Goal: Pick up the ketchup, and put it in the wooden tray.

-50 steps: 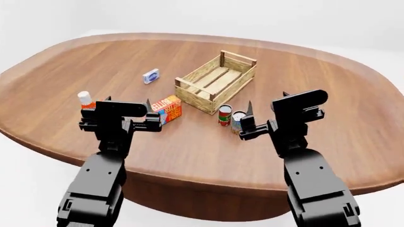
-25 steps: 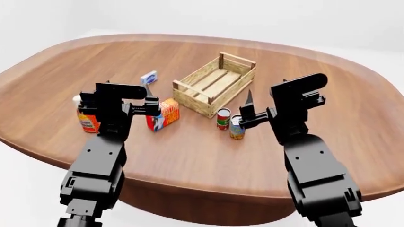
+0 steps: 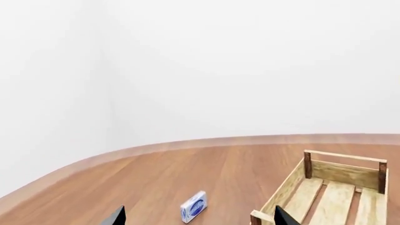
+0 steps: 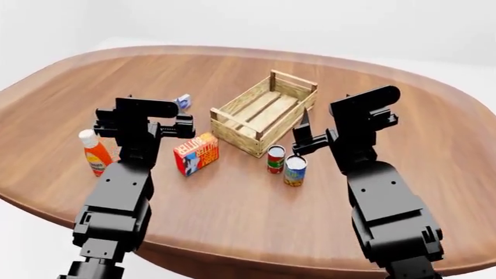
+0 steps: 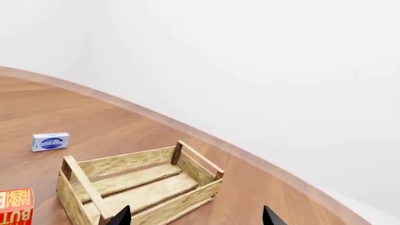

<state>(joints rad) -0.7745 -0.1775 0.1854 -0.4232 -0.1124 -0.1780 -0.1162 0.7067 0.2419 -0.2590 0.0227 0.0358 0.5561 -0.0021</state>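
You are holding both arms raised above the worktop (image 4: 256,197), and neither one is carrying anything. The left end effector (image 3: 196,218) is showing two dark fingertips standing well apart with only air between them, so it is open wide. The right end effector (image 5: 195,216) is looking the same, open and empty.

The ketchup (image 4: 94,152) is standing upright at the near left of the worktop, just left of your left arm, so this arm seems the natural one for the pick. The wooden tray (image 4: 263,112) is lying in the middle, farther and to the right, with nothing inside it. The butter box (image 4: 196,153) is sitting between bottle and tray, and two cans (image 4: 285,164) are standing near the tray's near corner. Probably you are needing to lift the bottle high to pass over the box.
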